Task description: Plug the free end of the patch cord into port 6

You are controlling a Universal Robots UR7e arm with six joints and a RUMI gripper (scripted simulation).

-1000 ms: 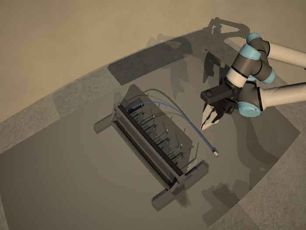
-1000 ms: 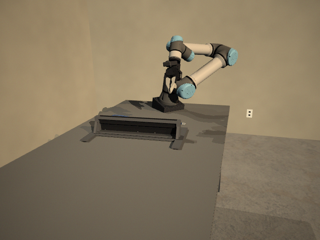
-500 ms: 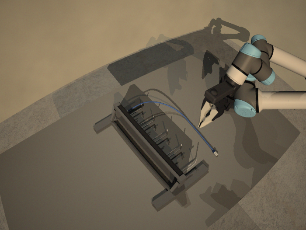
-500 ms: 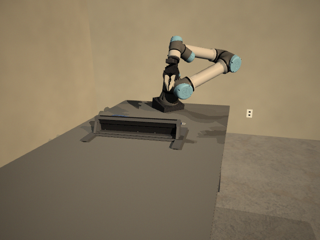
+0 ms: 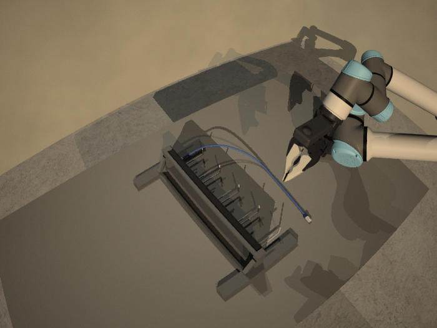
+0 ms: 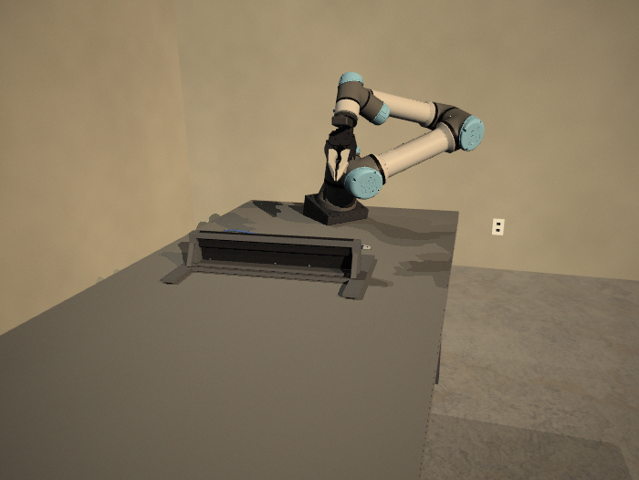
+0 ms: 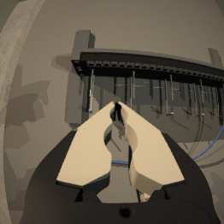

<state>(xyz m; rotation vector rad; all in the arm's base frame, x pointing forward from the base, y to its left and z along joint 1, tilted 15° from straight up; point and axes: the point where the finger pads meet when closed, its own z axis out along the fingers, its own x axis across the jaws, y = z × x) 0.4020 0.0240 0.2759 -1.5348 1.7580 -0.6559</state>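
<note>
Tool shut; top view shows the white plug, wrist view doesn't.

I swivelled my gripper to face the exterior view more squarely, while my elbow sank.
</note>
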